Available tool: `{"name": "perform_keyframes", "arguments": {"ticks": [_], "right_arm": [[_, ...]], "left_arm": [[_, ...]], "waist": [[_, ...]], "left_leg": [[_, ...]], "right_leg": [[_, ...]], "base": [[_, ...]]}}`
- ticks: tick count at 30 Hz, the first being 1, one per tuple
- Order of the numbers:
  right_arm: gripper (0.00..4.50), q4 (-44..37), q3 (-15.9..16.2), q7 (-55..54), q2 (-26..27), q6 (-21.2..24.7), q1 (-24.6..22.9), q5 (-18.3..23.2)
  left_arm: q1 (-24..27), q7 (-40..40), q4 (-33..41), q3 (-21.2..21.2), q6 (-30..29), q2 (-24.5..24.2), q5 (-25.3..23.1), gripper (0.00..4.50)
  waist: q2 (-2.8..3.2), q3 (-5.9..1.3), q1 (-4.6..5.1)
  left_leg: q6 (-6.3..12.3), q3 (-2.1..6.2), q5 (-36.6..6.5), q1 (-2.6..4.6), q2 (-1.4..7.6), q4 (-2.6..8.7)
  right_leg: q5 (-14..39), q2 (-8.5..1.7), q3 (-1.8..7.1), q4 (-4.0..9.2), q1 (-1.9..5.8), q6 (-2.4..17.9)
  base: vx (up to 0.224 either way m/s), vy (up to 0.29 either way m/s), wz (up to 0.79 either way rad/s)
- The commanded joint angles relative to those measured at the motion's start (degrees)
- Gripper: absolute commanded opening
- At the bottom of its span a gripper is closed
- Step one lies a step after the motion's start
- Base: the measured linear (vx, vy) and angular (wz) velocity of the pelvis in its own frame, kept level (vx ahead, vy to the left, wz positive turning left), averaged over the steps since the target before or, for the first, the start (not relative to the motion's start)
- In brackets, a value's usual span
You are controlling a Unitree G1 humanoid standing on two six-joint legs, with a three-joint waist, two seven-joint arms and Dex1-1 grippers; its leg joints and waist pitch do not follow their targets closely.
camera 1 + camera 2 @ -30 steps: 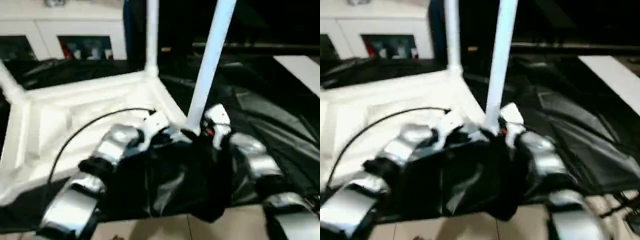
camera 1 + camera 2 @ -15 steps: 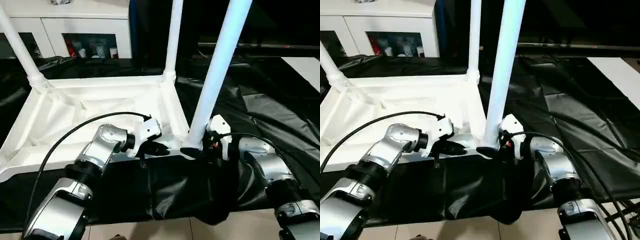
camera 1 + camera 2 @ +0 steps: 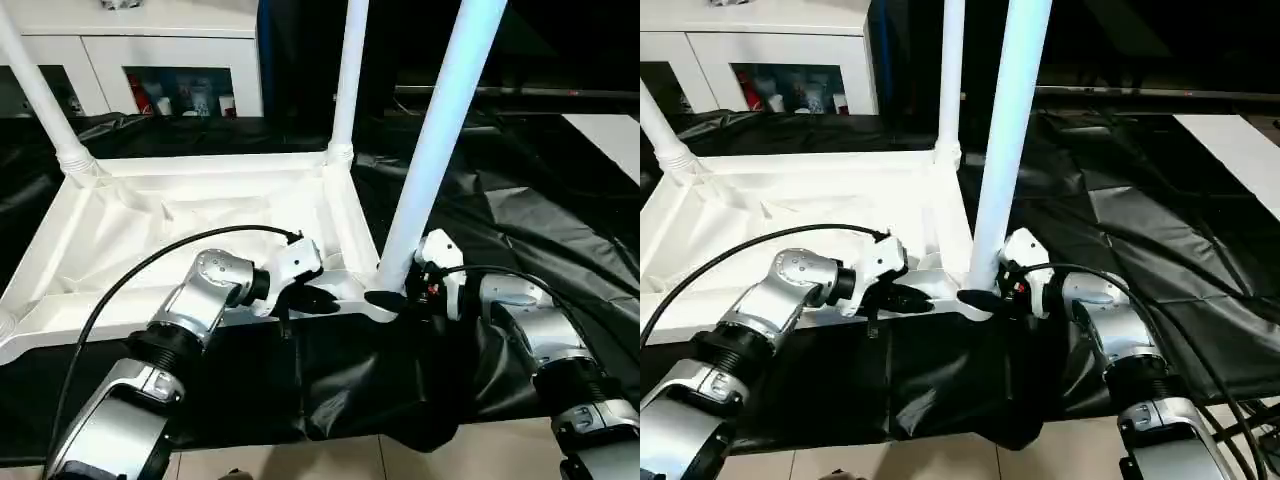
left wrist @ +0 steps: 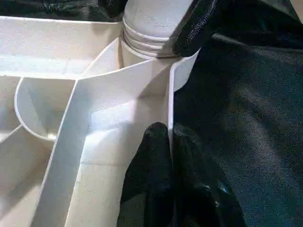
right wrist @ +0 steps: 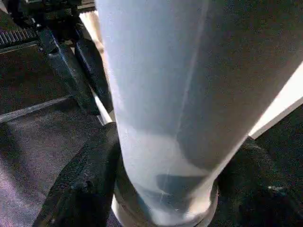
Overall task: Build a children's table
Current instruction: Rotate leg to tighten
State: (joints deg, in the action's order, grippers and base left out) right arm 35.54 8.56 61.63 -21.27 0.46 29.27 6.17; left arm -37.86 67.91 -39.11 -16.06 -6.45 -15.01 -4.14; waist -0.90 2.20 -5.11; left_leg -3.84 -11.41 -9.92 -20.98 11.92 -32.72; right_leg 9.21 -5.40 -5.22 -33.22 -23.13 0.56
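The white tabletop (image 3: 200,215) lies upside down on the desk (image 3: 560,230), which is covered in black cloth, its ribbed underside facing up. Three legs stand upright from its corner sockets: a far left leg (image 3: 40,95), a far right leg (image 3: 347,75), and a near right leg (image 3: 435,150) rising out of the top of the head views.

Behind the desk stands a white cabinet (image 3: 170,45) with glass-fronted compartments; small coloured items sit inside, too blurred to name, and no writing can be read on them. A pale slab (image 3: 610,135) lies at the desk's far right. A black cable (image 3: 150,265) arcs from the left forearm across the tabletop's underside. The cloth hangs in folds over the near desk edge, above a tiled floor (image 3: 400,455).

The left hand (image 4: 170,142) is closed, its two black fingers pinched on the thin near rim wall of the tabletop, just beside the near right socket. The right hand (image 5: 165,189) sits around the flared foot of the near right leg, one finger (image 5: 80,184) on each side of the tube and pressed close against it.

The left wrist view reveals a curved rib and the ringed collar of the leg seated in the socket, with a right fingertip (image 4: 199,23) against it. The right wrist view shows the left hand's fingers beyond the leg.
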Motion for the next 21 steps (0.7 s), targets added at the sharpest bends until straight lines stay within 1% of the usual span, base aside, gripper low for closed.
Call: {"name": "perform_keyframes", "arguments": {"ticks": [1,3,6,7,9,11,12,13,14,15,16,17,18,19,21], "right_arm": [[2.53,0.6,1.7,0.4,-0.1,-0.5,-0.4,-1.6],[2.53,1.1,1.6,-0.2,0.1,-0.7,-0.5,-1.6],[2.53,2.7,0.4,-3.7,1.5,-0.4,-0.6,-1.5],[2.53,4.0,-0.5,-6.5,2.5,-0.2,-0.4,-1.4],[2.53,5.8,-1.8,-10.5,4.1,0.5,-0.1,-1.4],[2.53,8.0,-3.2,-17.4,6.7,1.1,0.2,-1.9],[2.53,8.3,-3.4,-18.8,7.2,1.1,0.3,-2.0],[2.53,9.4,-4.2,-23.9,9.3,1.7,0.9,-2.1],[2.52,9.9,-4.6,-26.7,10.4,1.9,1.3,-2.3],[2.52,10.9,-5.3,-31.2,11.9,2.5,2.0,-2.6],[2.52,12.1,-6.0,-35.2,13.5,3.2,2.9,-2.7],[2.52,13.3,-6.6,-38.5,14.9,3.7,3.8,-2.7],[2.52,13.8,-6.8,-39.9,15.5,3.8,4.2,-2.8],[2.52,14.9,-7.1,-42.4,16.8,3.8,5.1,-3.1],[2.52,15.5,-6.9,-43.4,17.6,3.4,5.7,-3.6]], "left_arm": [[0.8,0.2,0.7,-0.2,-0.5,0.9,1.6,0.00],[0.7,0.1,0.7,-0.2,-0.5,1.0,1.5,0.00],[0.3,-2.1,-0.3,0.3,-0.4,1.8,1.3,0.00],[-0.2,-4.2,-1.2,0.7,-0.6,2.6,1.0,0.00],[-1.3,-7.8,-2.9,1.3,-0.7,4.0,0.4,0.00],[-3.0,-13.6,-5.6,2.3,-1.6,6.6,-0.2,0.00],[-3.4,-14.9,-6.2,2.5,-1.8,7.1,-0.4,0.00],[-4.6,-19.3,-7.9,2.8,-2.9,9.1,-1.0,0.00],[-5.2,-21.7,-8.8,2.9,-3.5,10.0,-1.4,0.00],[-6.0,-25.4,-9.9,3.2,-4.6,11.5,-1.8,0.00],[-6.6,-28.7,-10.8,3.3,-5.5,13.2,-2.2,0.00],[-6.9,-31.0,-11.3,3.2,-6.1,14.6,-2.6,0.00],[-6.9,-31.7,-11.4,2.9,-6.2,15.3,-2.8,0.00],[-6.9,-32.5,-11.7,2.3,-6.2,16.7,-3.3,0.00],[-6.9,-33.0,-12.0,1.8,-6.0,17.5,-3.8,0.00]], "waist": [[-0.72,-3.37,0.11],[-0.74,-3.37,0.14],[-0.72,-3.32,0.21],[-0.70,-3.23,0.36],[-0.71,-3.20,0.49],[-0.75,-3.11,0.69],[-0.64,-3.09,0.86],[-0.76,-3.08,0.99],[-0.65,-2.98,1.05],[-0.76,-3.10,1.16],[-0.81,-3.04,1.35],[-0.61,-3.05,1.63],[-0.65,-3.06,1.89],[-0.64,-3.11,1.90],[-0.71,-3.07,1.99]], "left_leg": [[3.83,0.53,-11.2,0.67,1.72,3.25],[3.84,0.53,-11.3,0.70,1.73,3.25],[3.71,0.57,-11.6,0.71,1.71,3.30],[3.34,0.57,-12.2,0.80,1.70,3.35],[2.55,0.69,-13.6,0.96,1.64,3.46],[1.90,0.77,-14.3,1.00,1.58,3.56],[1.47,0.78,-14.9,1.05,1.52,3.59],[1.27,0.77,-15.3,1.10,1.48,3.55],[0.97,0.82,-15.4,1.08,1.48,3.61],[0.89,0.95,-16.0,1.10,1.36,3.62],[0.91,0.85,-16.0,1.01,1.32,3.60],[0.74,0.93,-16.3,1.09,1.32,3.61],[0.84,0.94,-16.6,1.10,1.18,3.54],[1.19,0.95,-16.3,0.99,1.14,3.49],[1.60,0.93,-16.4,0.89,1.13,3.51]], "right_leg": [[14.1,-3.19,2.67,3.34,2.81,11.9],[14.2,-3.22,2.66,3.36,2.79,11.9],[14.9,-3.22,2.65,3.46,2.78,11.8],[16.0,-3.22,2.68,3.62,2.60,11.5],[18.8,-3.31,2.61,3.98,2.54,10.8],[20.0,-3.22,2.64,4.15,2.43,10.2],[20.9,-3.21,2.63,4.32,2.34,9.9],[21.3,-3.22,2.66,4.38,2.29,9.8],[21.7,-3.21,2.67,4.42,2.24,9.6],[22.9,-3.28,2.53,4.57,2.39,9.2],[23.1,-3.23,2.57,4.62,2.31,9.0],[23.6,-3.23,2.56,4.79,2.23,8.9],[24.6,-3.23,2.45,4.96,2.21,8.6],[24.7,-3.28,2.43,5.04,2.30,8.2],[24.8,-3.21,2.36,5.18,2.27,8.0]], "base": [[0.000,0.000,0.00],[0.000,0.000,0.00],[0.000,0.000,0.00],[0.000,0.000,0.00],[0.000,0.000,0.00],[0.000,0.000,0.00],[0.000,0.000,0.00],[0.000,0.000,0.00],[0.000,0.000,0.00],[0.000,0.000,0.00],[0.000,0.000,0.00],[0.000,0.000,0.00],[0.000,0.000,0.00],[0.000,0.000,0.00],[0.000,0.000,0.00]]}}
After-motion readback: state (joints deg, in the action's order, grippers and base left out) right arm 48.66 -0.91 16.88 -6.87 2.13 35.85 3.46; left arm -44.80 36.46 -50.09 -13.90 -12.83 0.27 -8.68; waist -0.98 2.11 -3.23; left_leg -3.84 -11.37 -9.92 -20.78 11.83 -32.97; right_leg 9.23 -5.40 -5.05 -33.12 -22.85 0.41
